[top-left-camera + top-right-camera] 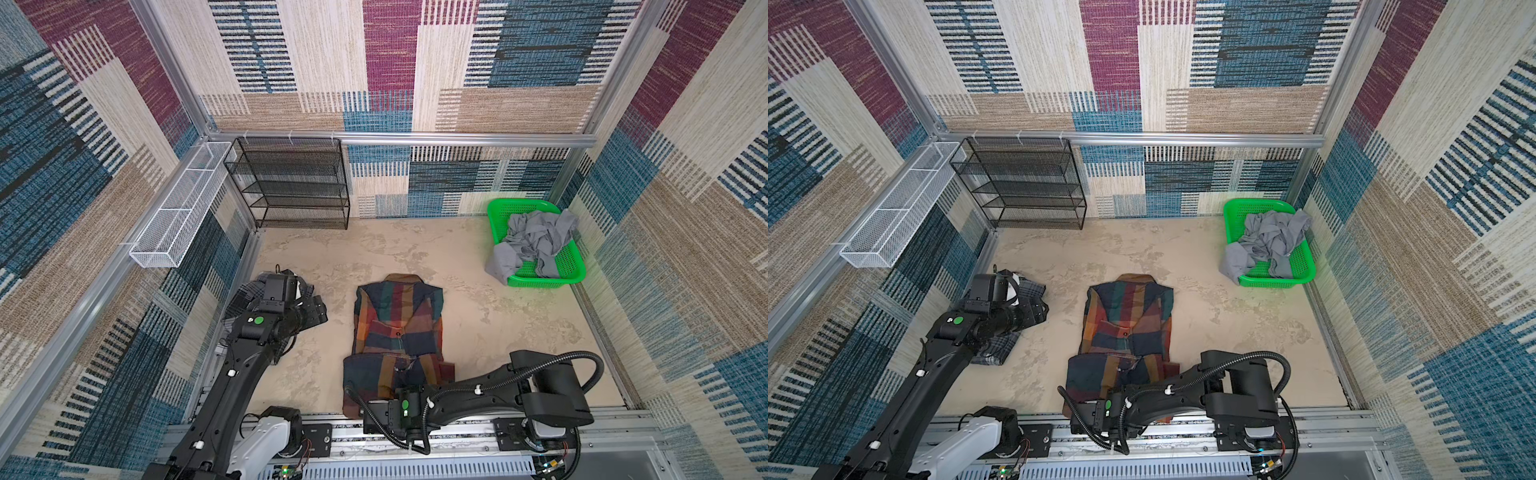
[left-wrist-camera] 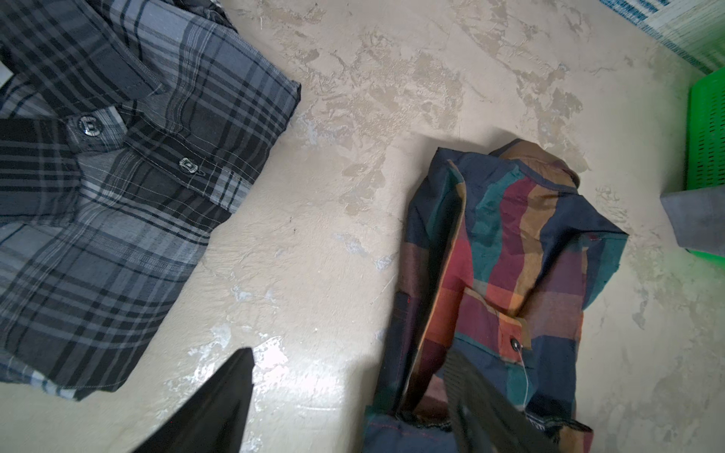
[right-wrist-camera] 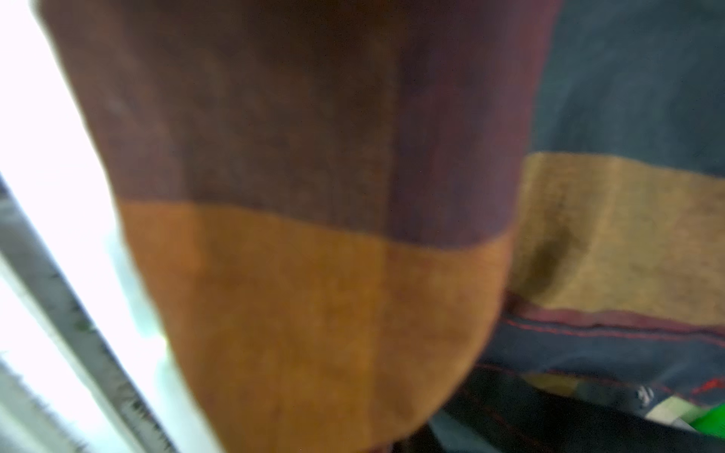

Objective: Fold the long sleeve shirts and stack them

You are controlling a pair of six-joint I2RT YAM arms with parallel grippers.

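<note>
The large long sleeve shirt (image 1: 395,324) (image 1: 1129,320) in navy, orange, red and green checks lies mid-table, collar away from me, sides folded in. My right gripper (image 1: 372,415) (image 1: 1084,415) sits at its near hem and is shut on that cloth. Orange and maroon fabric (image 3: 314,274) drapes right over the right wrist camera and hides the jaws. The grey-black-white plaid shirt (image 2: 117,196) (image 1: 996,353) lies folded at the left, partly under my left arm. My left gripper (image 2: 349,353) (image 1: 313,309) hangs open and empty above the bare table between the two shirts (image 2: 510,255).
A green basket (image 1: 573,266) (image 2: 706,137) holding crumpled grey cloth (image 1: 536,237) stands at the back right. A black mesh rack (image 1: 291,183) stands against the back wall and a white mesh tray (image 1: 178,208) hangs on the left wall. A metal rail (image 1: 457,432) runs along the near edge.
</note>
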